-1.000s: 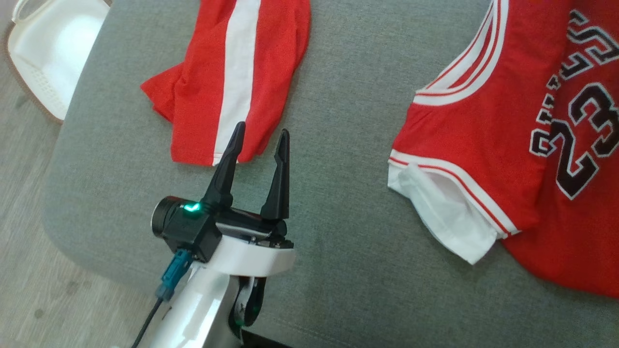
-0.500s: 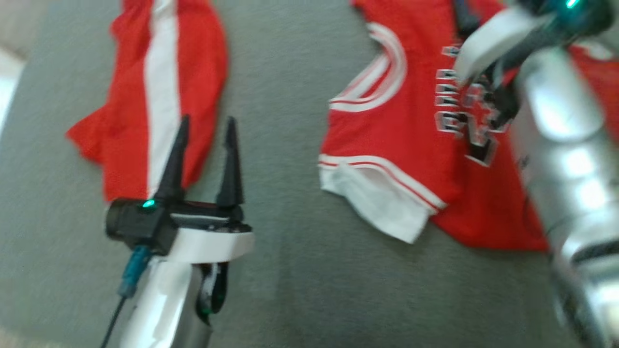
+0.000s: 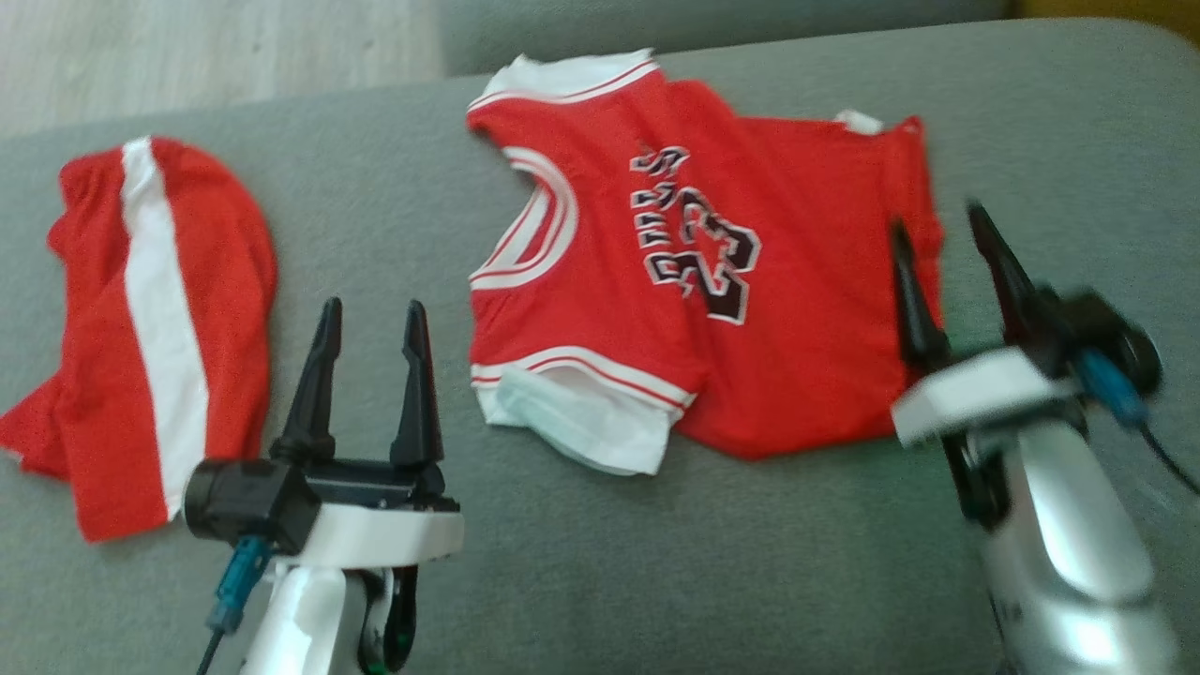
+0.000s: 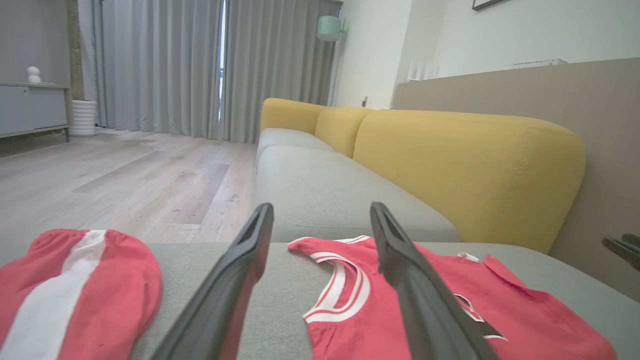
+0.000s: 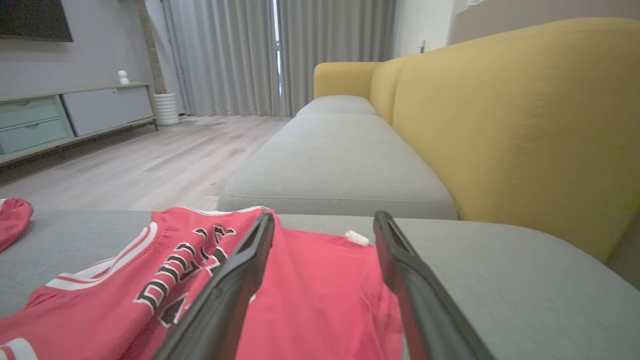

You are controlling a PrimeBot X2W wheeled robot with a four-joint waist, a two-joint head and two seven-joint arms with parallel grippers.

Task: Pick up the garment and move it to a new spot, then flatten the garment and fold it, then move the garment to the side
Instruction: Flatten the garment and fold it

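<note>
Your right gripper (image 3: 937,217) stands with its two dark fingers spread and nothing between them, at the right edge of the red jersey (image 3: 609,281). From the head view, the finger nearer the jersey overlaps the red cloth and the other lies over the bare grey seat cushion (image 3: 600,562). This arm is blurred, so whether either fingertip touches the fabric cannot be told. Your left gripper (image 3: 371,309) is likewise spread and empty, over bare cushion between the jersey and the red shorts (image 3: 159,309) with the white stripe.

Note the jersey: it lies on the cushion between your two grippers, number and lettering face up. Its white-trimmed neckline is toward the left gripper, and a white layer shows at its near left corner. The shorts lie apart from it, toward the cushion's left end. In both wrist views the yellow backrest (image 4: 465,165) rises to the right of the seat, and pale wooden floor (image 4: 125,175) lies to its left.
</note>
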